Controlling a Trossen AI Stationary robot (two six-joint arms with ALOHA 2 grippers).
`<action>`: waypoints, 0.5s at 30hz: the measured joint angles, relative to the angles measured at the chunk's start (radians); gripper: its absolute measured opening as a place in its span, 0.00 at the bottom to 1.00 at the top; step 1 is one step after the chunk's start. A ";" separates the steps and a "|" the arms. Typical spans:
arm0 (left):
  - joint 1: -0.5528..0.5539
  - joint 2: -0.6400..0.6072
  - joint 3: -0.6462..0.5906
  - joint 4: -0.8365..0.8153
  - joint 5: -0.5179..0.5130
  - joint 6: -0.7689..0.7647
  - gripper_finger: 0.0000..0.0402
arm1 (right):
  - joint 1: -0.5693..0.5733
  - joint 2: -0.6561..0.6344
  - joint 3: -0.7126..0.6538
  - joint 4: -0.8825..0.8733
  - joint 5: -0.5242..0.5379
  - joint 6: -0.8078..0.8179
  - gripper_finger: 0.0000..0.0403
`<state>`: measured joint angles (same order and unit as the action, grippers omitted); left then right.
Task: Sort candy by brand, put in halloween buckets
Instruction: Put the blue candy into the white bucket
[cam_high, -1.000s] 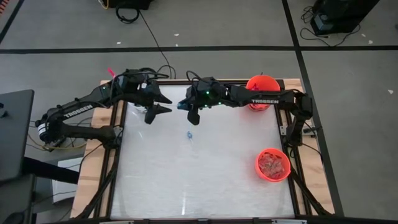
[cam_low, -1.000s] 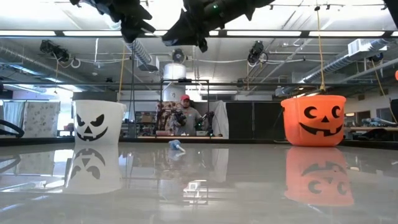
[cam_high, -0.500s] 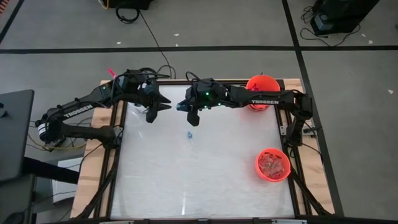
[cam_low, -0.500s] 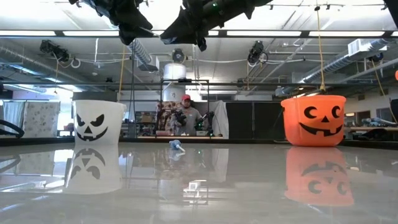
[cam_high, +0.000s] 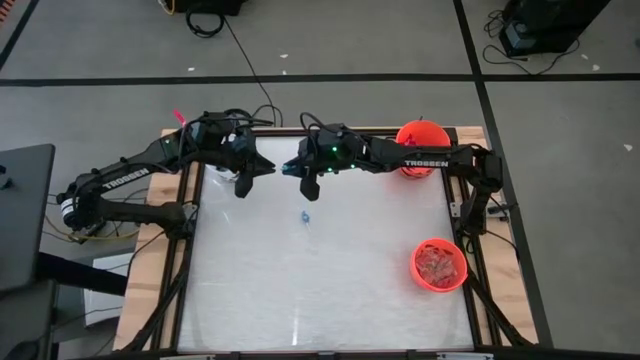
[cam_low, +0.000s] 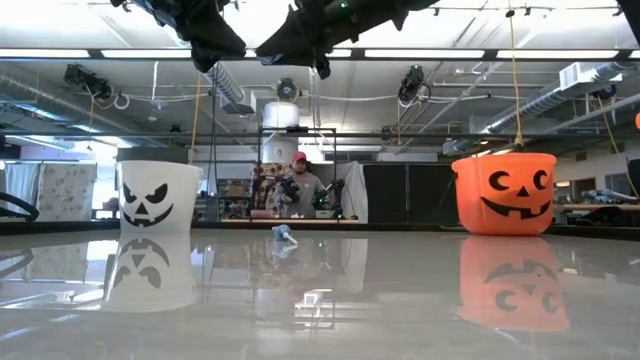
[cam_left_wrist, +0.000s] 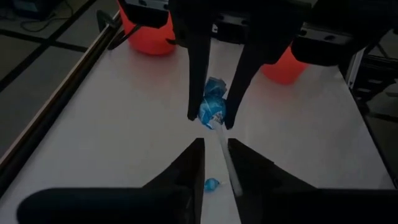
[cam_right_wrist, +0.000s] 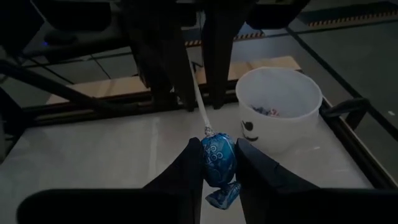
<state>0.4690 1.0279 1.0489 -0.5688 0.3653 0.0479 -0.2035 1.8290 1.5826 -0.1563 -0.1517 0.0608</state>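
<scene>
Two grippers share our blue lollipop (cam_right_wrist: 219, 157) beside the white bucket (cam_right_wrist: 278, 107): right gripper (cam_right_wrist: 214, 163) clamps its head, left gripper (cam_left_wrist: 216, 155) closes around its stick.

Table (cam_high: 330, 300) centre open; buckets (cam_high: 439, 264) at edges.

Glossy white tabletop (cam_low: 400, 300) mirrors the smooth plastic pails, white bucket (cam_low: 158, 196) and orange bucket (cam_low: 504, 193); the blue lollipop (cam_right_wrist: 217, 157) wears shiny crinkled wrap; matt dark fingers (cam_right_wrist: 183, 174); pale wood frame (cam_high: 140, 270)
</scene>
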 joint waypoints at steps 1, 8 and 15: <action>0.000 0.000 0.000 -0.001 0.000 0.000 0.18 | 0.000 0.000 0.000 0.005 0.000 0.000 0.20; 0.000 0.000 0.000 -0.001 -0.019 0.004 0.07 | 0.000 0.000 0.000 0.005 0.004 0.000 0.20; 0.003 0.000 0.000 -0.001 -0.022 0.030 0.02 | -0.001 0.000 0.000 0.001 0.006 0.026 0.22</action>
<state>0.4716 1.0275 1.0489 -0.5701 0.3435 0.0780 -0.2043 1.8290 1.5826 -0.1548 -0.1462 0.0870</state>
